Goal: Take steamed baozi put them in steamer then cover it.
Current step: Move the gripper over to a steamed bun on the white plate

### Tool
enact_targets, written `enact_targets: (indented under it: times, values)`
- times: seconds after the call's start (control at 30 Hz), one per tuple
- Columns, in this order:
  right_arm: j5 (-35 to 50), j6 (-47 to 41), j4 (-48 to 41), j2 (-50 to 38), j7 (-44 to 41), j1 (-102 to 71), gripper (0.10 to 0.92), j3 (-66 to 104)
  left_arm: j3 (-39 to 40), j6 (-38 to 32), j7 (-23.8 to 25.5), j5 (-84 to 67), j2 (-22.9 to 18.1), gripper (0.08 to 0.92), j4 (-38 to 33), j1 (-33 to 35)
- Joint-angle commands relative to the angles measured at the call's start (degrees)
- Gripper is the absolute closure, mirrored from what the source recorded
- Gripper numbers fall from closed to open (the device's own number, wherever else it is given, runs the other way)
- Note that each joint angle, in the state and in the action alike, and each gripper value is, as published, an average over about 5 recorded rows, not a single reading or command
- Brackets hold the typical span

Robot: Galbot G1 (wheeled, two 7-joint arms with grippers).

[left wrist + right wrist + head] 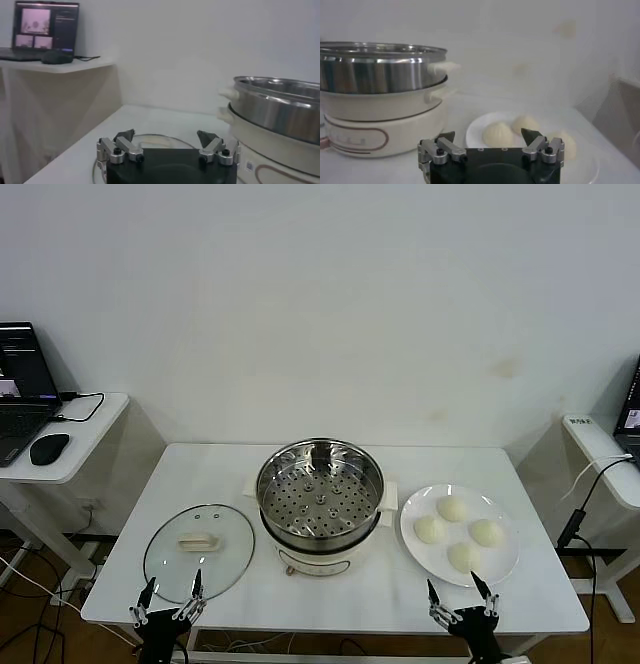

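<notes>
Several cream-white baozi (452, 508) lie on a white plate (418, 549) at the table's right; they also show in the right wrist view (498, 135). The steel steamer (320, 484) stands empty on its cream pot base in the middle and also shows in the left wrist view (277, 102) and the right wrist view (380, 67). The glass cover (198, 551) with its cream handle lies flat at the left. My left gripper (172, 596) is open and empty at the front edge, just before the cover. My right gripper (460, 592) is open and empty at the front edge, before the plate.
A side desk with a laptop (20, 389) and a mouse (48, 449) stands at the far left. Another side table with a cable (600, 469) stands at the far right. The white table (330, 599) ends close behind both grippers.
</notes>
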Motion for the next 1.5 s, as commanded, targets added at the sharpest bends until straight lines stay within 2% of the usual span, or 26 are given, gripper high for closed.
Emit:
enact_targets:
  times: [0.03,0.23,0.47,0.67,0.87,1.13,1.5]
  values:
    - [-10.28,1.28,-0.35,-5.41,-0.76,2.83,0.203,4.39,-0.27,2.98,1.82,3.38,0.96,0.177,-0.29,-0.79]
    - [-19.09,1.26,-4.16,-14.84,-1.58,8.21,0.203,8.17,-0.6,2.87,2.38,4.02,1.2,0.177,0.37,-1.38]
    - [-25.83,-3.65,-10.76,-28.83,-7.5,18.61,0.203,7.0,-1.05,2.65,2.6,4.71,0.74,0.177,0.8,-1.69]
    - [-26.71,-7.28,-18.01,-40.08,-14.37,33.05,0.203,-4.76,-1.66,2.36,2.58,5.69,-0.03,0.177,1.15,-1.28]
    - [-22.14,-10.12,-24.21,-47.94,-23.02,46.87,0.203,-19.34,-1.85,1.77,2.58,6.45,-0.16,0.177,1.31,-0.64]
    - [-15.95,-11.99,-30.62,-51.57,-32.43,66.95,0.203,-43.0,-1.87,1.32,2.59,6.81,-0.16,0.177,1.29,-0.63]
    - [-9.72,-10.06,-41.38,-46.7,-45.84,91.57,0.203,-70.7,-2.8,0.92,2.63,6.73,0.06,0.177,1.89,-0.79]
